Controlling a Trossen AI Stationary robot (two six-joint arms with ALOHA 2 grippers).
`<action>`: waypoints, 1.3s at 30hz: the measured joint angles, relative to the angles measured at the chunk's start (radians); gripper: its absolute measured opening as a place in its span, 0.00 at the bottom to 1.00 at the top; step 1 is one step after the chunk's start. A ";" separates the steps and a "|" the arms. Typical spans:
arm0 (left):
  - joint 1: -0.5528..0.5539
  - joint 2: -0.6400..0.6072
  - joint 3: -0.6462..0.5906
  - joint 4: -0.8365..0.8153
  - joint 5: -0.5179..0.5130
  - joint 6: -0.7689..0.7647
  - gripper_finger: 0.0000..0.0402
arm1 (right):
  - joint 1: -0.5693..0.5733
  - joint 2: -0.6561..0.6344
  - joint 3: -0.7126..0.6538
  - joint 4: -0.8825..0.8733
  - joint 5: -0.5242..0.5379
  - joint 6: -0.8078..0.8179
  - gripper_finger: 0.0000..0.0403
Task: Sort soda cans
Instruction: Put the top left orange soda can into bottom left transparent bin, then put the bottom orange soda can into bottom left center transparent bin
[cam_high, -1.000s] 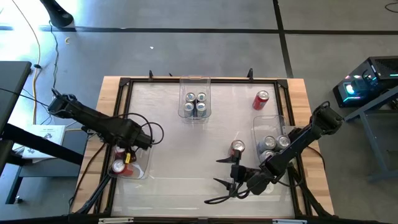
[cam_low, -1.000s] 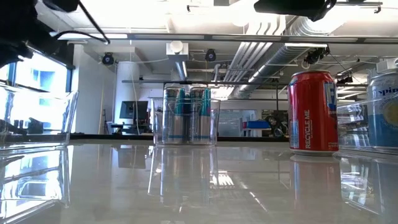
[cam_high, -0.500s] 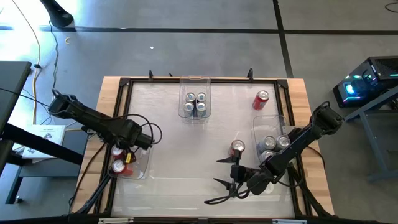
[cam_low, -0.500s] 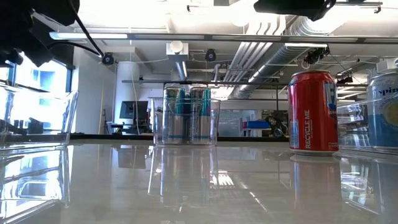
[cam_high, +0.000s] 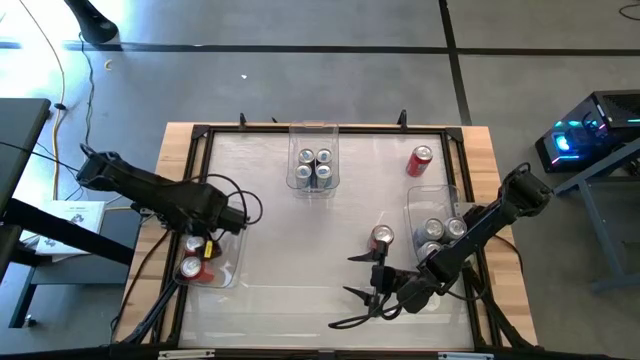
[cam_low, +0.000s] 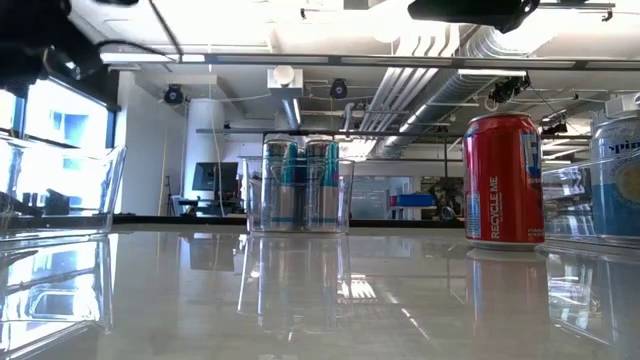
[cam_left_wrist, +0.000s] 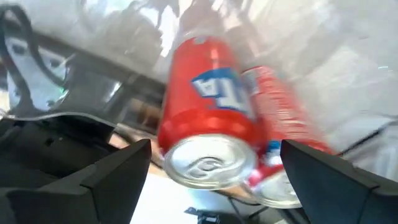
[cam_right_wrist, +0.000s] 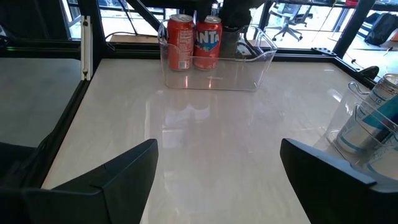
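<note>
Three clear bins (cam_high: 313, 168) ringed the white table (cam_high: 290, 230), holding soda cans (cam_high: 192, 256), with two red cans (cam_high: 381, 237) loose, while the left gripper (cam_high: 232, 221), jaws apart, hovered over the left bin and the right gripper (cam_high: 362, 276) waited open, empty.

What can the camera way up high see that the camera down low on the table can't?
Only the high view shows both arms whole: the left tool open above the left bin with its two red cans, and the right tool open near the front edge. Only the low view shows the room behind the table, with ceiling pipes and lights. Both show the back bin holding silver-blue cans, and a red can standing loose on the table.
</note>
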 joint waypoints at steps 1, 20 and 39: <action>0.000 -0.001 0.019 0.000 0.000 0.000 0.88 | 0.000 0.000 0.000 0.000 -0.003 0.000 0.83; -0.163 0.029 0.204 0.851 -0.702 0.309 0.87 | -0.068 -0.190 0.262 -0.740 0.079 0.108 0.83; -0.361 0.344 0.167 1.419 -1.085 0.508 0.87 | -0.269 -0.251 0.119 -1.100 -0.441 0.451 0.83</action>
